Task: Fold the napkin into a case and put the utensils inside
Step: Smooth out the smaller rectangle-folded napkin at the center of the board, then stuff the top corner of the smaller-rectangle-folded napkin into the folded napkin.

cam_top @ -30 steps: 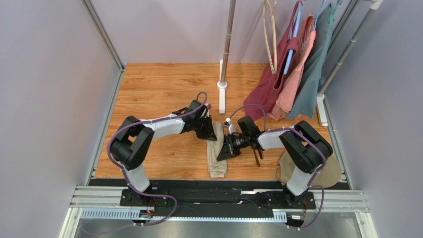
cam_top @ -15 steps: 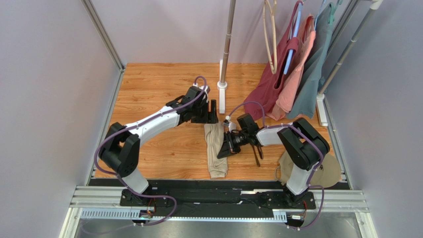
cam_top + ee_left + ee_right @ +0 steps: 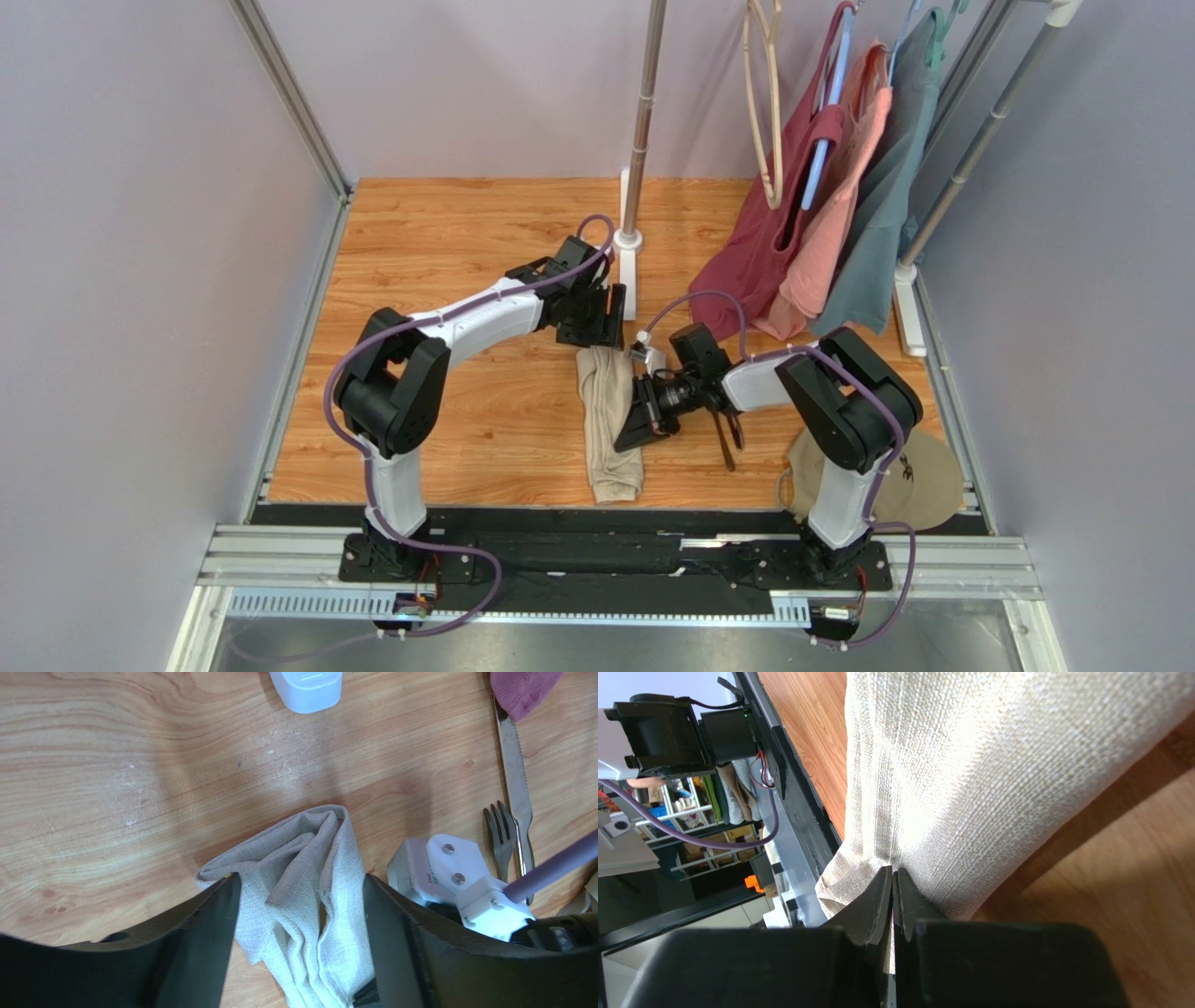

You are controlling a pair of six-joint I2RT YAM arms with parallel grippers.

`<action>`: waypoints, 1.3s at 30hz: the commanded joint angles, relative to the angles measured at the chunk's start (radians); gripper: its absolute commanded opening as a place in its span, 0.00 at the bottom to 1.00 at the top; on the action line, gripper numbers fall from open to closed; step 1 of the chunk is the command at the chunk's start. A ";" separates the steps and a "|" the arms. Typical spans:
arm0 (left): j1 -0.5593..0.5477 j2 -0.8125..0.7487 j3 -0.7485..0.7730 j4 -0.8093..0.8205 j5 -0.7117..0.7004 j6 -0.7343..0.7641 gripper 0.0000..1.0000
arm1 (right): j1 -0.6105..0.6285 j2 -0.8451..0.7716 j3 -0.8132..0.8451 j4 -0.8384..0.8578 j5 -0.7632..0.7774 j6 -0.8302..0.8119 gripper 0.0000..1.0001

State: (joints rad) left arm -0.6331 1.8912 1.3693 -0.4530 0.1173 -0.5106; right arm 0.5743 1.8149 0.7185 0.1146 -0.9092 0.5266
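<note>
While bare wood of the worktop (image 3: 421, 238) lay open on the left, the left gripper (image 3: 606, 311) hung with its jaws wide, astride the bunched far end of the napkin (image 3: 612, 427), and a white stand foot (image 3: 627, 259) sat just beyond it. The napkin lay as a narrow folded strip running toward the near edge. At its right edge the right gripper (image 3: 633, 415) was closed, pinching the cloth's rim. Under that arm's wrist, a fork (image 3: 500, 829) and a knife (image 3: 512, 763) lay side by side, apart from the napkin.
</note>
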 commanded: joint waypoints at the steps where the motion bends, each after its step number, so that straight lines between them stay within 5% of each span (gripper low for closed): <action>1: 0.003 0.006 0.051 -0.033 0.005 -0.022 0.68 | -0.002 0.030 -0.019 0.069 -0.039 0.003 0.04; 18: 0.003 0.014 0.062 -0.036 0.021 -0.023 0.31 | -0.004 0.037 -0.056 0.079 -0.010 -0.017 0.02; 21: 0.006 0.006 0.066 -0.039 0.019 -0.026 0.14 | -0.004 0.034 -0.042 0.059 0.006 -0.023 0.04; 24: 0.007 -0.024 0.039 -0.033 0.019 -0.031 0.01 | -0.005 -0.034 -0.036 0.022 0.074 -0.023 0.15; 28: 0.018 -0.072 -0.004 -0.026 0.013 -0.055 0.00 | -0.001 -0.196 -0.005 -0.051 0.251 -0.036 0.40; 33: 0.041 -0.070 -0.009 -0.073 0.065 -0.146 0.00 | 0.007 -0.289 0.081 -0.072 0.495 -0.097 0.49; 39: 0.055 -0.060 -0.044 -0.042 0.142 -0.238 0.00 | 0.051 -0.230 0.107 0.104 0.610 -0.131 0.53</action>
State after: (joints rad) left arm -0.5884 1.8660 1.3445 -0.5045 0.1875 -0.6655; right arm 0.5865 1.5536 0.8009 0.1093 -0.4629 0.4576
